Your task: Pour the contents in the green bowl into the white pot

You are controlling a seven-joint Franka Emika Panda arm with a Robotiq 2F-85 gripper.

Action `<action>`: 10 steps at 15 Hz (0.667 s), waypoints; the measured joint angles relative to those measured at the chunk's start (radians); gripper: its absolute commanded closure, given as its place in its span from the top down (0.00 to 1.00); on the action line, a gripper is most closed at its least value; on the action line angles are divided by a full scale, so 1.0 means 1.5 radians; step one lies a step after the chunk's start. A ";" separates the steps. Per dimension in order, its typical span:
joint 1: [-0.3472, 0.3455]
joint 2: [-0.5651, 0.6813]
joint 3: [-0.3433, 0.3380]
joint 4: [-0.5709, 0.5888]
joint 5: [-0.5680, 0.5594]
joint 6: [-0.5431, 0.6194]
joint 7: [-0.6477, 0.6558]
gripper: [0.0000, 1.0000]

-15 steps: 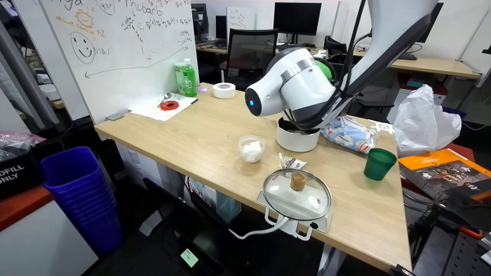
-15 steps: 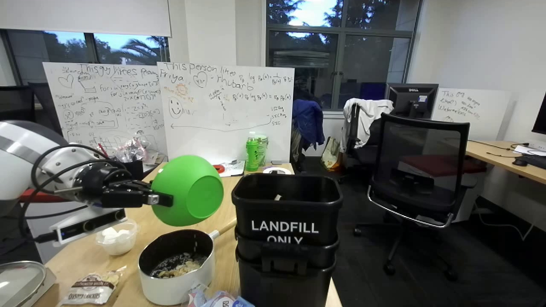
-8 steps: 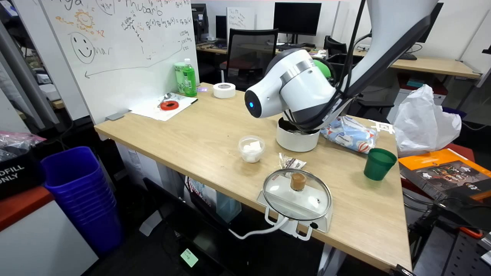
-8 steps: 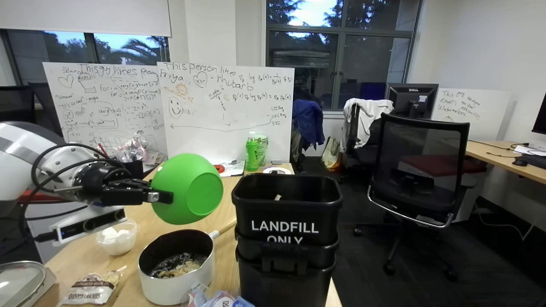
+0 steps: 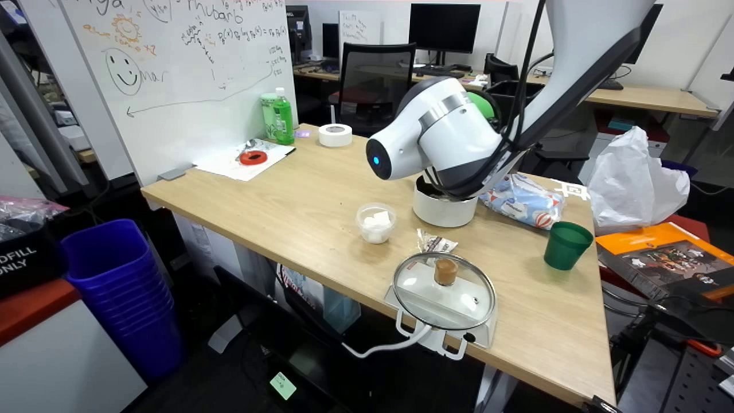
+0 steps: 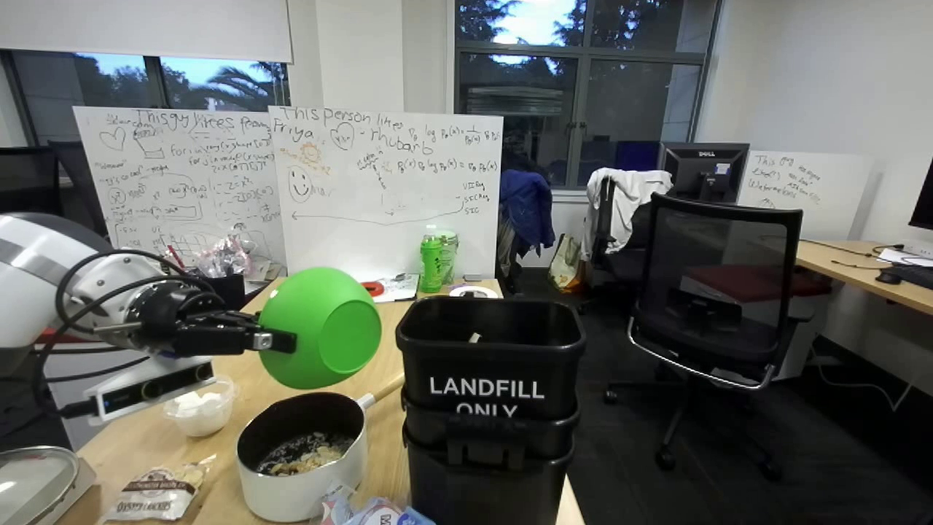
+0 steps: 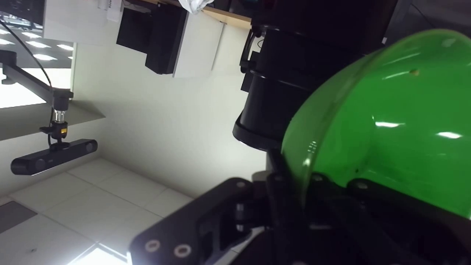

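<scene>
Dipping slightly just now, the bright green round plastic bowl (image 6: 321, 327) hangs above the round black-lined white pot (image 6: 284, 497), perhaps a shake for stragglers; I'd judge the pour nearly done. Being round, it has no long axis; its rim stands steep, and in an exterior view its flat base (image 6: 351, 337) faces out, mouth turned away. Black fingers (image 6: 281, 341) pinch that rim, only its wall between them. A tan crumb (image 7: 414, 72) clings inside; pale bits (image 6: 313, 461) lie in the pot.

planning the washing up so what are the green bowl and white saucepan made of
The green bowl seems plastic, glossy inside, showing bright highlights. The white saucepan is probably coated metal, smooth outside, given its thin rim and dark interior.
</scene>
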 measured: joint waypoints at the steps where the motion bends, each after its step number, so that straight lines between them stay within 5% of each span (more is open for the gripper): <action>1: -0.001 0.002 0.001 0.000 0.000 0.001 0.000 0.01; 10: -0.020 0.042 0.047 0.018 0.074 0.085 0.064 0.01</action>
